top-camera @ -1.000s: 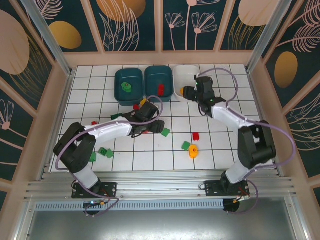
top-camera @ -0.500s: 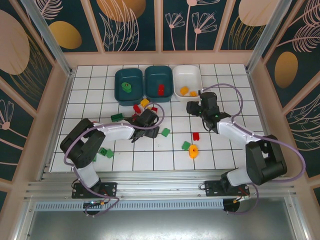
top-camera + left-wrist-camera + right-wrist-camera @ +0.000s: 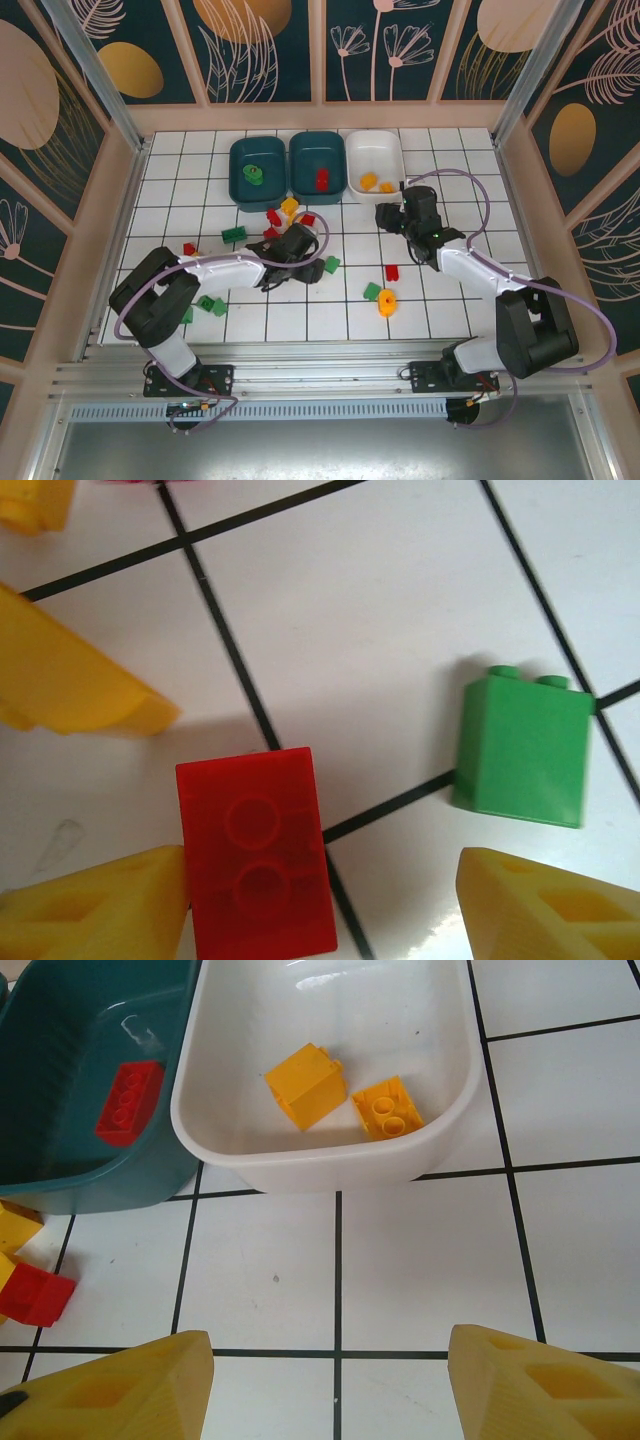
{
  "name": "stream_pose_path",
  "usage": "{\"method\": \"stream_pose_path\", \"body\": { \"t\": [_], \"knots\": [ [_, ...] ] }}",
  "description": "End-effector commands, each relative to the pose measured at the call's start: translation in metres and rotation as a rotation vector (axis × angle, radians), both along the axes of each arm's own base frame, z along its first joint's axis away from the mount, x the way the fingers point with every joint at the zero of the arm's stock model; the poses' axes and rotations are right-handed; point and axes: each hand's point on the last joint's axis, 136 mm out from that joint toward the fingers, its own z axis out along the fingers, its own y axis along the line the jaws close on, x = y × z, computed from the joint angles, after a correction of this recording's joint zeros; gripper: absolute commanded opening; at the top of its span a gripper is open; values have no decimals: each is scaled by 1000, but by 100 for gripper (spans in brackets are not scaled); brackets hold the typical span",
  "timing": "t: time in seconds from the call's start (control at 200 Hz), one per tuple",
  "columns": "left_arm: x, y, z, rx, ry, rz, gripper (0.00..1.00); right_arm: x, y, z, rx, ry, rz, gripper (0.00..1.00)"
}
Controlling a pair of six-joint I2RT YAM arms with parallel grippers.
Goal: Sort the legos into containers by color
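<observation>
My left gripper [image 3: 288,264] is low over the table, open. A red lego [image 3: 258,850] lies flat between its yellow fingers [image 3: 95,905], close against the left one. A green lego [image 3: 522,748] stands just beyond the right finger. My right gripper [image 3: 390,216] hangs open and empty [image 3: 330,1380] just in front of the white container [image 3: 320,1175], which holds two yellow-orange legos [image 3: 306,1084]. The middle teal container [image 3: 340,150] holds a red lego [image 3: 321,180]. The left teal container [image 3: 234,175] holds a green lego [image 3: 256,173].
Loose legos lie around: yellow [image 3: 290,206] and red [image 3: 272,215] near the teal containers, green [image 3: 233,235], red [image 3: 188,248], two green [image 3: 210,304] at the left, and red [image 3: 392,271], green [image 3: 372,291] and yellow [image 3: 387,302] in the middle.
My right gripper has drawn back from over the white container toward me, leaving two yellow-orange legos showing inside. My left gripper has shifted slightly over the red lego, its jaws a little narrower.
</observation>
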Motion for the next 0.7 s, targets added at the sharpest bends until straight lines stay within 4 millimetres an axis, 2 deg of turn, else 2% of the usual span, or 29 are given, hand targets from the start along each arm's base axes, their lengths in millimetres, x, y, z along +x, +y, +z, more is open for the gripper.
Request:
{"method": "stream_pose_path", "body": {
  "t": [0.0,0.07,0.1,0.255,0.34,0.395,0.47,0.52,0.555,0.651,0.661,0.696],
  "knots": [
    [1,2,3,27,9,20,71,2,-4,6,-21,-38,-14,64],
    [6,8,2,73,0,54,71,1,-6,4,-25,-35,-16,64],
    [7,12,-10,110,18,68,71,1,-6,4,-25,-35,-15,64],
    [11,18,-19,148,20,107,69,1,-8,3,-25,-35,-19,64],
    [11,18,-24,160,25,104,66,1,-7,2,-22,-34,-16,64],
    [11,20,-27,167,25,108,60,1,-7,2,-21,-33,-15,63],
    [12,18,-26,159,23,105,41,0,-8,4,-19,-38,-16,63],
    [12,17,-21,152,15,103,29,0,-8,5,-16,-40,-15,63],
    [20,8,-5,118,-10,99,23,-1,-8,6,-13,-44,-16,63],
    [28,-4,28,59,-61,79,17,-2,-8,8,14,-57,-31,62],
    [30,-5,40,40,-83,79,17,-3,-8,9,21,-60,-35,62],
    [38,-8,60,18,-129,86,15,-5,-9,9,51,-77,-59,61]
  ]
}}
